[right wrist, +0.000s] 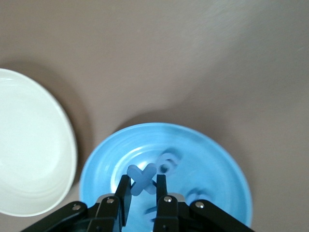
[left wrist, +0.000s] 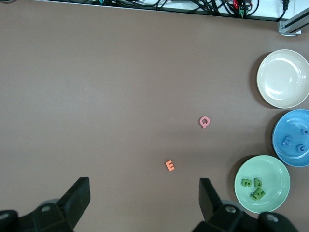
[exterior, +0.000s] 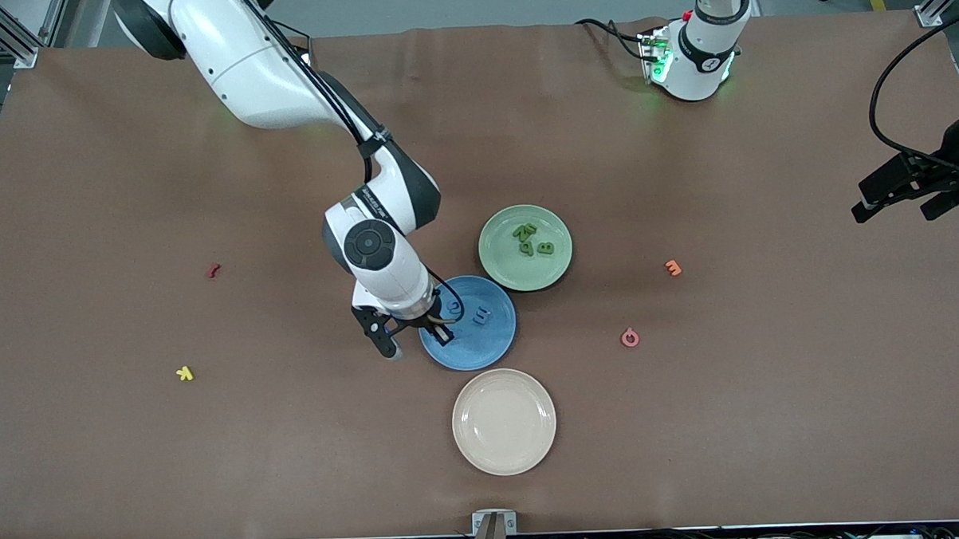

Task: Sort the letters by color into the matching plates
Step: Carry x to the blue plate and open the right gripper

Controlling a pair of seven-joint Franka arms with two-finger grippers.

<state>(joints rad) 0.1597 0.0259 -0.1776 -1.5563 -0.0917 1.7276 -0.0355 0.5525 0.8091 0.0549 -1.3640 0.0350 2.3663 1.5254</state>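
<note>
1. Nearest the front camera lies the cream plate point(exterior: 504, 421), bare, on the brown table point(exterior: 136, 473), just apart from the blue plate point(exterior: 482, 341).
2. Right gripper point(right wrist: 143, 191): fingers point(right wrist: 161, 186) clenched on a blue X letter point(right wrist: 142, 178), held over the blue plate at its rim toward the right arm's end of the table.
3. Blue plate holds more blue letters: one round piece point(exterior: 454, 307) and an E-like piece point(exterior: 481, 316) show in the front view; the left wrist view shows three small blue pieces point(left wrist: 287, 142) in it.
4. Green plate point(exterior: 505, 261) sits farther from the front camera than the blue plate, nearly touching it. Four green letters point(exterior: 533, 240) lie clustered in it, a B point(exterior: 546, 248) among them.
5. Stray letters on the table: orange E point(exterior: 672, 268) and pink Q point(exterior: 629, 338) toward the left arm's end; a red piece point(exterior: 214, 270) and a yellow piece point(exterior: 184, 373) toward the right arm's end, well apart from the plates.
6. Left gripper point(left wrist: 145, 198): fingers point(left wrist: 77, 195) released, spread wide, nothing between them; it hangs over bare table at the left arm's end, waiting.
</note>
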